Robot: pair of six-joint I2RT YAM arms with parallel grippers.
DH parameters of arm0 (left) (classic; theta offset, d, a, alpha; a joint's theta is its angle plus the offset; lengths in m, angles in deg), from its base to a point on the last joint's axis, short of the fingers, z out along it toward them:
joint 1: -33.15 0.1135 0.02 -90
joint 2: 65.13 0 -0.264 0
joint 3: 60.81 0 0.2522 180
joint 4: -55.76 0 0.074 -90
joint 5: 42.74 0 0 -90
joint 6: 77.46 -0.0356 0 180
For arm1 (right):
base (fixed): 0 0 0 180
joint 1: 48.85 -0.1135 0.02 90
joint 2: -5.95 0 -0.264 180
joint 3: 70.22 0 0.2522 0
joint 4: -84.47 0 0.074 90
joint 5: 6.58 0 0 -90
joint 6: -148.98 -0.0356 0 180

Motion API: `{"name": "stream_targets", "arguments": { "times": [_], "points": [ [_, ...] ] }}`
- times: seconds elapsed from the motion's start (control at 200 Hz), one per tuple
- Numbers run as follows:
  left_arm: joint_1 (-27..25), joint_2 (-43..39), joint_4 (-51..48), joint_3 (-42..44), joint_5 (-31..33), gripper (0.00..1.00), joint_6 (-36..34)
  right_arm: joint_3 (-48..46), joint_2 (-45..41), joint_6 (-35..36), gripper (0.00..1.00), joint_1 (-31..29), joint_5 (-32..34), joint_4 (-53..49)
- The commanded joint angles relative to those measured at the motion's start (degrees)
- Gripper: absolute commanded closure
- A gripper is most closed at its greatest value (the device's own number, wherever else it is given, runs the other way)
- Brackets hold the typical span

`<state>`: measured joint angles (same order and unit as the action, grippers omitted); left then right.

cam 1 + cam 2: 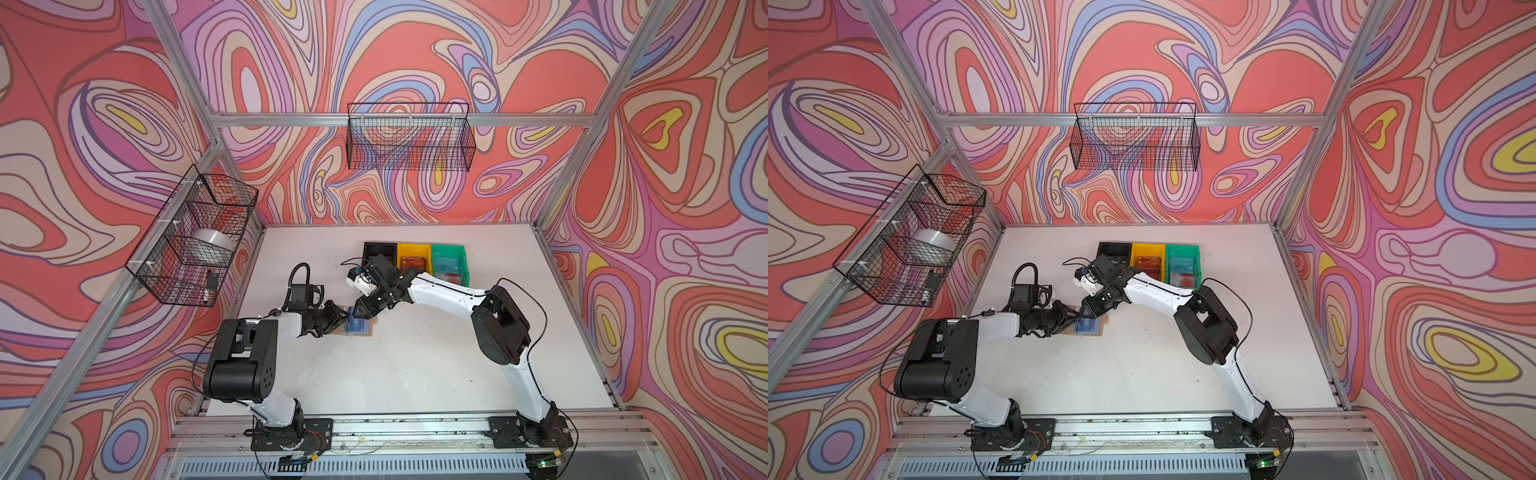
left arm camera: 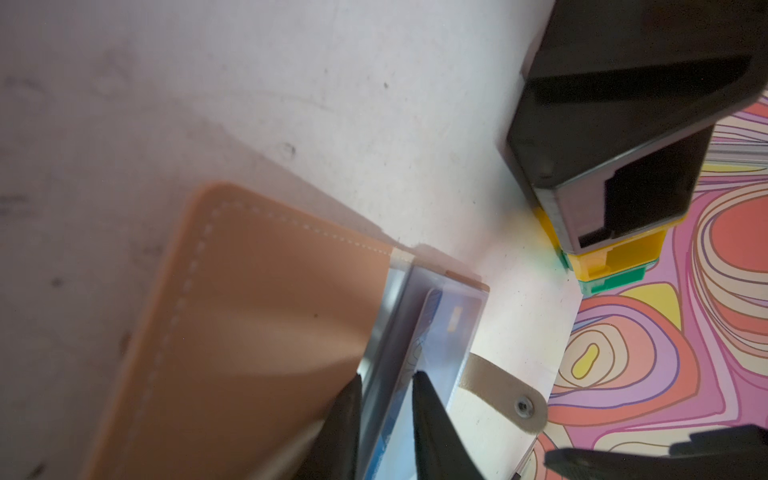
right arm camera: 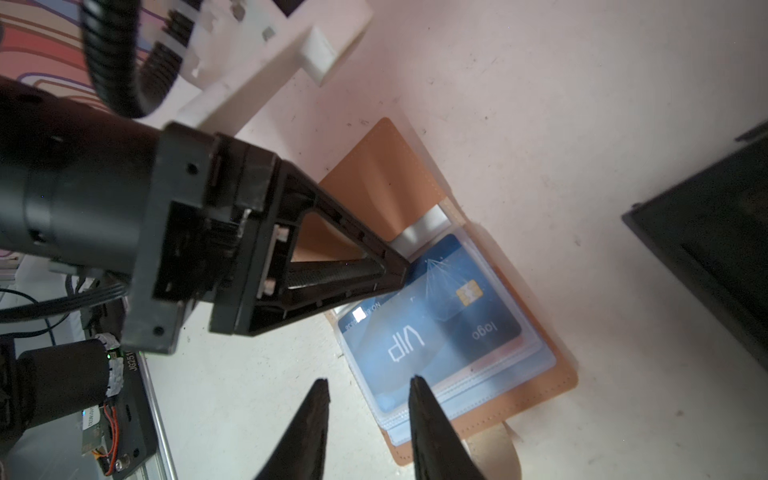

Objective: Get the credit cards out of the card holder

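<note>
The tan card holder (image 1: 362, 331) (image 1: 1091, 329) lies open on the white table, left of centre. A blue credit card (image 3: 428, 328) marked "VIP" sits inside its top clear sleeve. My left gripper (image 2: 386, 399) (image 1: 348, 317) is part open at the clear sleeves near the spine, beside the raised tan flap (image 2: 257, 316). My right gripper (image 3: 370, 382) (image 1: 357, 316) hangs open just over the sleeves' near corner, with nothing gripped. The left gripper's fingers (image 3: 353, 270) reach onto the holder from the flap side. A red card (image 1: 412, 263) lies in the yellow bin.
A black bin (image 1: 376, 250), a yellow bin (image 1: 401, 249) and a green bin (image 1: 463, 259) stand in a row at the back, close behind the holder; a card lies in the green one. The holder's snap tab (image 2: 503, 390) points toward the table edge. Wire baskets (image 1: 195, 237) (image 1: 409, 137) hang on the walls.
</note>
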<state>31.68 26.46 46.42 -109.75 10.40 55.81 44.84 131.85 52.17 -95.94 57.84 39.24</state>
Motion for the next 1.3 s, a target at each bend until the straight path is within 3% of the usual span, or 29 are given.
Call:
{"name": "stream_targets", "arguments": {
  "times": [0.0,0.366,0.536,1.297],
  "points": [
    [-0.2,-0.1,-1.0,1.3,1.5,0.74,-0.3,0.0,1.8,-0.6,0.65,-0.5,-1.3,1.5],
    [-0.2,0.0,-1.5,1.1,1.6,0.74,-0.5,0.6,4.6,0.0,0.69,-0.5,1.0,-0.3],
    [-0.2,-0.2,-1.6,1.2,1.6,0.74,-0.6,-2.1,4.4,-0.4,0.73,-0.3,5.6,1.1],
    [-0.2,2.5,3.1,1.7,-0.3,0.75,0.6,-4.7,7.3,-0.4,0.8,1.1,6.6,-0.6]
  ]
}}
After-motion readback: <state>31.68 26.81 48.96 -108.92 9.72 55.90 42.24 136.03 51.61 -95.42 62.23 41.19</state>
